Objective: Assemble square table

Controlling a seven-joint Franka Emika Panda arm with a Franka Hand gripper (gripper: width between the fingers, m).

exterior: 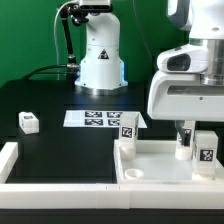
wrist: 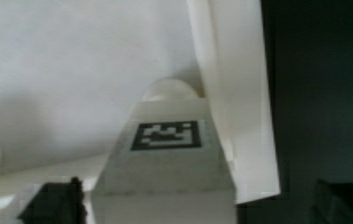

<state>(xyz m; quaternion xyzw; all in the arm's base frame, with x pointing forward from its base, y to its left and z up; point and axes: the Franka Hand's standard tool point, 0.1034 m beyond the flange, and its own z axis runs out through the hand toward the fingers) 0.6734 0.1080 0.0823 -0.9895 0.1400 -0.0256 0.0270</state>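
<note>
Well off to the exterior view's left of the pincer [exterior: 184, 132] sat a small white tagged plastic leg [exterior: 28, 122], and nearer on that side a second leg [exterior: 128, 125] stood by a corner of the white square tray-like plastic table top [exterior: 160, 172]. Directly beneath the pincer, beside the tray's raised rim [wrist: 244, 100], a third leg [exterior: 183, 150] stood upright, its long axis in line with the downward reach, and a fourth leg [exterior: 206, 147] stood just beside it on the exterior view's left. The arm hung wrist-down with its black fingers [wrist: 57, 201] spread wide and released, straddling the third leg without visibly touching it.
</note>
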